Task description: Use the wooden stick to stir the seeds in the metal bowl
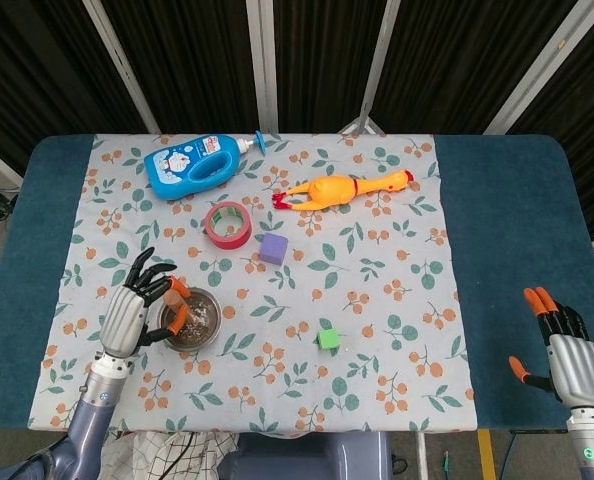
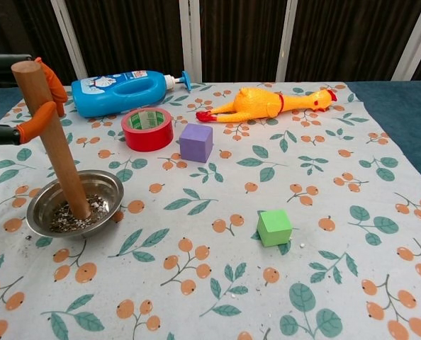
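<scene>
A metal bowl (image 2: pixel 33 216) (image 1: pixel 211 322) with dark seeds (image 2: pixel 62 218) sits near the front left of the floral cloth. A wooden stick (image 2: pixel 54 145) (image 1: pixel 181 287) stands almost upright in it, its lower end among the seeds. My left hand (image 1: pixel 137 308) (image 2: pixel 35 99) pinches the stick near its top between orange-tipped fingers, the other fingers spread. My right hand (image 1: pixel 562 350) hovers off the cloth at the front right over the blue table edge, fingers apart, holding nothing.
A red tape roll (image 2: pixel 147 128), purple cube (image 2: pixel 195 142), blue bottle (image 2: pixel 122 91) and yellow rubber chicken (image 2: pixel 271 103) lie behind the bowl. A green cube (image 2: pixel 274 227) sits at mid front. Dark curtains back the table.
</scene>
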`<act>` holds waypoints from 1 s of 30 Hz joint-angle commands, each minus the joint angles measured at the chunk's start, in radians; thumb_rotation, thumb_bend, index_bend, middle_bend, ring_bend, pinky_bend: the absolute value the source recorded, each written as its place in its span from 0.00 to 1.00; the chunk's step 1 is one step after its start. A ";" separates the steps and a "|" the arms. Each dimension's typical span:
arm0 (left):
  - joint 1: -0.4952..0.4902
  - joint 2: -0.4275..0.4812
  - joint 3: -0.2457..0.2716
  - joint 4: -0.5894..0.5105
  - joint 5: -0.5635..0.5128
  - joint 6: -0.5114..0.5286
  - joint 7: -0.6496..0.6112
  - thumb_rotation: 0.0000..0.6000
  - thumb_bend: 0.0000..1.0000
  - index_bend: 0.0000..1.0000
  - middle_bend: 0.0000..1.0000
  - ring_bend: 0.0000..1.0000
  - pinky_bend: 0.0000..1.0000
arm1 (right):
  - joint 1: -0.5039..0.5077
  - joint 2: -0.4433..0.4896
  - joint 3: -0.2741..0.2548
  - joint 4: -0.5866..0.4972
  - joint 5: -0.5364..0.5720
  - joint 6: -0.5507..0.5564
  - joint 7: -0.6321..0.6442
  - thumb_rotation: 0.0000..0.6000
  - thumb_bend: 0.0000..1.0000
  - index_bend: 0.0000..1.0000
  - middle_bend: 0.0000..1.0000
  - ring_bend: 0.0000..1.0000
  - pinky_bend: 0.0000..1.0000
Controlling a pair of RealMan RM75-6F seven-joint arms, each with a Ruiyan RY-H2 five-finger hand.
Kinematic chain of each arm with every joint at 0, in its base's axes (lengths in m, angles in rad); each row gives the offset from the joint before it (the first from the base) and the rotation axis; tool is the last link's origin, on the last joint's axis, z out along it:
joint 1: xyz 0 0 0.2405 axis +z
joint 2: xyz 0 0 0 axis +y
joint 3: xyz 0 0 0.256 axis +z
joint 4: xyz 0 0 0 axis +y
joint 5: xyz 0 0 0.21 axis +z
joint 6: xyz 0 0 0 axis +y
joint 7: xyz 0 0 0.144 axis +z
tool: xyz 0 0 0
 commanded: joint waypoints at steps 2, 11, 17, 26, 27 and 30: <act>-0.001 0.000 -0.005 -0.007 0.002 0.003 -0.002 1.00 1.00 0.61 0.76 0.26 0.00 | 0.000 0.000 0.000 0.000 0.000 -0.001 0.000 1.00 0.32 0.00 0.00 0.00 0.00; -0.025 0.022 -0.039 -0.078 0.022 0.011 0.026 1.00 1.00 0.61 0.76 0.26 0.00 | 0.000 -0.001 0.001 -0.001 0.000 0.001 -0.001 1.00 0.32 0.00 0.00 0.00 0.00; -0.066 0.072 -0.091 -0.150 0.031 -0.013 0.077 1.00 1.00 0.61 0.76 0.26 0.01 | -0.001 0.000 0.000 0.000 -0.002 0.003 0.000 1.00 0.32 0.00 0.00 0.00 0.00; -0.152 0.232 -0.168 -0.156 0.025 -0.126 0.167 1.00 1.00 0.61 0.76 0.26 0.02 | 0.000 0.000 0.000 0.000 0.000 -0.001 0.003 1.00 0.32 0.00 0.00 0.00 0.00; -0.155 0.239 -0.169 -0.151 0.022 -0.132 0.167 1.00 1.00 0.61 0.76 0.26 0.02 | 0.001 0.000 0.000 0.001 0.000 -0.002 0.002 1.00 0.32 0.00 0.00 0.00 0.00; -0.163 0.266 -0.163 -0.113 0.004 -0.168 0.175 1.00 1.00 0.61 0.76 0.26 0.02 | 0.002 0.000 0.000 0.002 0.000 -0.003 0.000 1.00 0.32 0.00 0.00 0.00 0.00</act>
